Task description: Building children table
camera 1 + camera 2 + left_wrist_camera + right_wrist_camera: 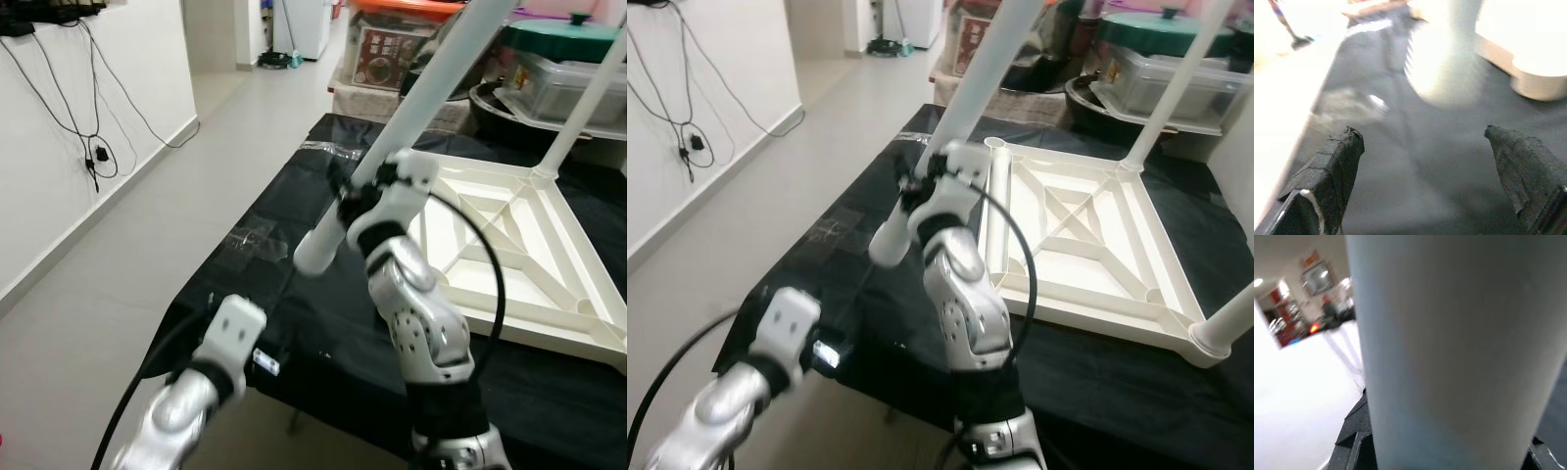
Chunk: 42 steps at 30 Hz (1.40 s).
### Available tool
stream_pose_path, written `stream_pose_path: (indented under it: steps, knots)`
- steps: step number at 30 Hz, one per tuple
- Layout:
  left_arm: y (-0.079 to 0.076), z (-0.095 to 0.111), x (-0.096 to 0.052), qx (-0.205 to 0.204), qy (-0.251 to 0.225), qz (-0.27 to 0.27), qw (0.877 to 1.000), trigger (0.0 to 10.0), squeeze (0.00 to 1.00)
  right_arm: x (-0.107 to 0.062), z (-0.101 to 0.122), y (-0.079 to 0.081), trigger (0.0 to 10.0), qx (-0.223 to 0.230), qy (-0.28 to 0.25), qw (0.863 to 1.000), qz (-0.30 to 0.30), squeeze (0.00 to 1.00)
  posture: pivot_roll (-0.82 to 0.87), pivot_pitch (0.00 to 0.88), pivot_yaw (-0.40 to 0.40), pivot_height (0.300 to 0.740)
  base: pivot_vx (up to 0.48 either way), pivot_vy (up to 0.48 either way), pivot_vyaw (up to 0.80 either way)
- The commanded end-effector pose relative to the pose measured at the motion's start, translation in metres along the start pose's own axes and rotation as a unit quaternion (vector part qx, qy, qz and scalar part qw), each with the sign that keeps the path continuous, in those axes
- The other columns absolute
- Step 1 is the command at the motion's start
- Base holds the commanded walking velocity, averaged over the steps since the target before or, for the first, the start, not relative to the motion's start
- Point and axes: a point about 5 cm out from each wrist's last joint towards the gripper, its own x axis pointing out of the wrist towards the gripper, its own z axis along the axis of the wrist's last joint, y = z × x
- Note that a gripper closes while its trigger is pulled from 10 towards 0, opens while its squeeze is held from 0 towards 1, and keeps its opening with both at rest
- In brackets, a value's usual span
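White table leg [411, 117], long and round, tilted above a black-covered surface [294, 323], lower end hanging free near the front left corner of an upturned white tabletop [1087, 235]. Pinched partway up its length between the black fingers of the right gripper [361, 188]. Tabletop lying underside up on the black cover, ribs crossing in an X, one leg [1176, 88] standing upright at its far corner and another [1229, 328] at the near right corner. Left gripper [1435, 147] low near the cover's front edge, fingers [1332, 166] spread wide, holding nothing. Beyond, stacked boxes [392, 44] and a lidded plastic tub [568, 73].
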Motion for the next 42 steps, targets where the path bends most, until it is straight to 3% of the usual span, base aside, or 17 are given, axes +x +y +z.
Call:
stream_pose_path:
  steps: [1,3,8,12,23,24,36,37,38,39,42]
  knots:
    - [0.000,-0.010,0.002,0.004,0.025,0.000,1.000,10.0,0.00,-0.002,0.003,0.009,10.0,0.015,-0.005,0.999,0.030,0.00,0.21,0.037,-0.086,0.740,0.000,0.000,0.00]
    - [0.003,-0.008,0.021,0.013,0.020,0.000,1.000,10.0,0.00,-0.006,-0.006,0.017,10.0,0.027,0.011,0.997,0.072,0.00,0.21,0.034,-0.088,0.740,0.000,0.000,0.00]
    - [0.003,-0.008,0.021,0.013,0.020,0.000,1.000,10.0,0.00,-0.006,-0.006,0.017,10.0,0.027,0.011,0.997,0.072,0.00,0.21,0.034,-0.088,0.740,0.000,0.000,0.00]
    - [-0.003,-0.012,0.037,0.009,0.020,-0.019,1.000,10.0,0.00,-0.013,-0.012,0.024,10.0,0.041,0.026,0.994,0.102,0.00,0.20,0.029,-0.084,0.740,0.000,0.000,0.00]
    - [-0.010,-0.010,0.051,0.017,0.016,-0.033,0.999,10.0,0.00,-0.019,-0.016,0.030,10.0,0.045,0.043,0.990,0.130,0.00,0.20,0.032,-0.086,0.740,0.000,0.000,0.00]
    - [-0.010,-0.012,0.052,0.015,0.019,-0.032,0.999,0.0,0.00,-0.020,-0.017,0.030,10.0,0.042,0.044,0.989,0.132,0.00,0.20,0.033,-0.087,0.740,0.000,0.000,0.00]
    - [-0.013,-0.014,0.053,0.025,0.008,-0.048,0.998,0.0,0.00,-0.022,-0.019,0.030,10.0,0.022,0.045,0.988,0.143,0.00,0.20,0.031,-0.086,0.740,0.000,0.000,0.00]
    - [-0.012,-0.014,0.053,0.025,0.009,-0.049,0.998,0.0,0.00,-0.022,-0.020,0.029,10.0,0.021,0.048,0.988,0.146,0.25,0.20,0.031,-0.086,0.740,0.000,0.000,0.00]
    - [-0.012,-0.014,0.053,0.025,0.009,-0.049,0.998,0.0,0.00,-0.022,-0.020,0.029,10.0,0.021,0.048,0.988,0.146,0.25,0.20,0.031,-0.086,0.740,0.000,0.000,0.00]
    - [-0.012,-0.014,0.052,0.016,0.009,-0.055,0.998,10.0,0.00,-0.022,-0.022,0.027,10.0,0.010,0.047,0.987,0.151,1.00,0.20,0.029,-0.085,0.740,0.000,0.000,0.00]
    - [-0.011,-0.013,0.049,0.008,0.007,-0.063,0.998,10.0,0.00,-0.022,-0.023,0.024,10.0,0.007,0.049,0.985,0.163,1.00,0.20,0.027,-0.083,0.740,0.000,0.000,0.00]
